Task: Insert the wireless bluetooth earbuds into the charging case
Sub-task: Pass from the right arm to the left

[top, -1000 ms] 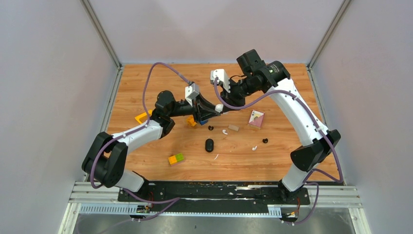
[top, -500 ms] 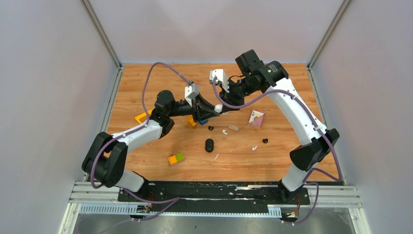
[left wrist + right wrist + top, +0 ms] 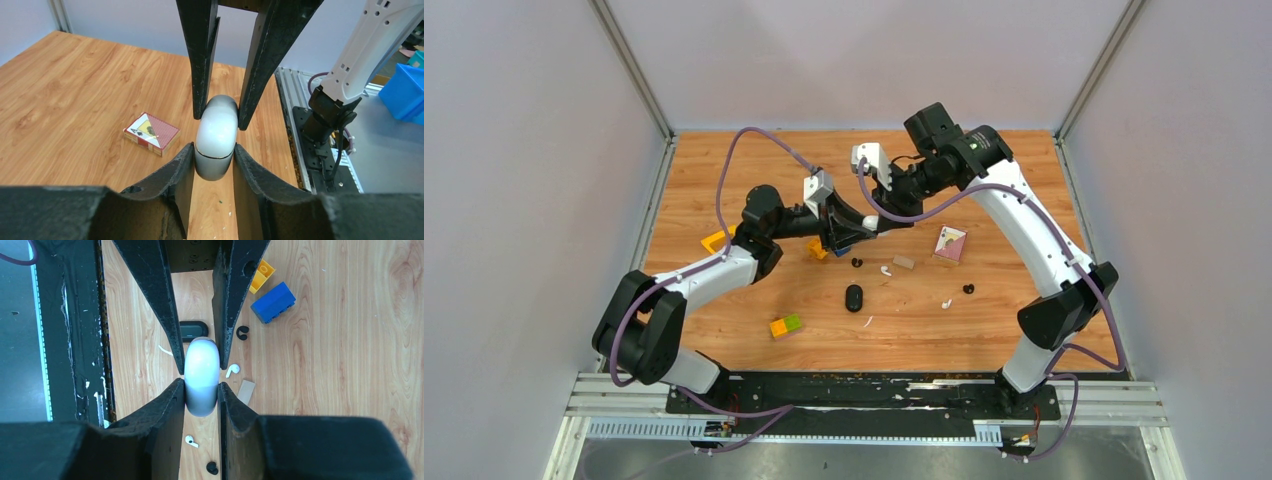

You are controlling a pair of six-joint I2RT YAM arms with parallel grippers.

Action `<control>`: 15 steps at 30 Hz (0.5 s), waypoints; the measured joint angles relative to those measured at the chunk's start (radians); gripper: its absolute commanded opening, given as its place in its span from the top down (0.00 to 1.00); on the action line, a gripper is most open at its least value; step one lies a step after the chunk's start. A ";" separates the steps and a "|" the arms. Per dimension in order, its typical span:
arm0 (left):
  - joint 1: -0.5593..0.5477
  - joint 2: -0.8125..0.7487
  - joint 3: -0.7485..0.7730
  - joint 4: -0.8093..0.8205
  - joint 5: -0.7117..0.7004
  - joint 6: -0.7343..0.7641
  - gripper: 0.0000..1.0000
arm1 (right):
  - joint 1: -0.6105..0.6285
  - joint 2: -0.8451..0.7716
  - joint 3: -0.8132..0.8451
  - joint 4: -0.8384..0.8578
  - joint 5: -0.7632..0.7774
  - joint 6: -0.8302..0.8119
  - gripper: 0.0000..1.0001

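A white charging case (image 3: 872, 221) hangs in the air over the table's middle, lid closed, gripped from both ends. My left gripper (image 3: 865, 226) is shut on its one end (image 3: 216, 155). My right gripper (image 3: 879, 214) is shut on the other end (image 3: 201, 390). Below lie two white earbuds (image 3: 886, 270) (image 3: 946, 303) and two black earbuds (image 3: 857, 263) (image 3: 968, 289). The right wrist view shows a white bud (image 3: 232, 370), a second white bud (image 3: 191, 441) and two black buds (image 3: 242, 332) (image 3: 212, 468).
A black oval case (image 3: 854, 298) lies in front of the buds, with a thin white sliver (image 3: 868, 322) near it. A card deck (image 3: 950, 244), a small wooden block (image 3: 904, 263), blue (image 3: 273, 302) and yellow bricks (image 3: 261, 276), a yellow-green brick (image 3: 786, 326) and an orange piece (image 3: 716, 241) lie around.
The right arm's wrist has edged slightly to the left. Both grippers keep their hold on the white case; nothing on the table has moved.
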 measured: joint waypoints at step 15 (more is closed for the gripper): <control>-0.005 0.008 0.010 -0.005 -0.009 0.003 0.55 | 0.001 0.002 0.000 0.001 0.002 0.007 0.83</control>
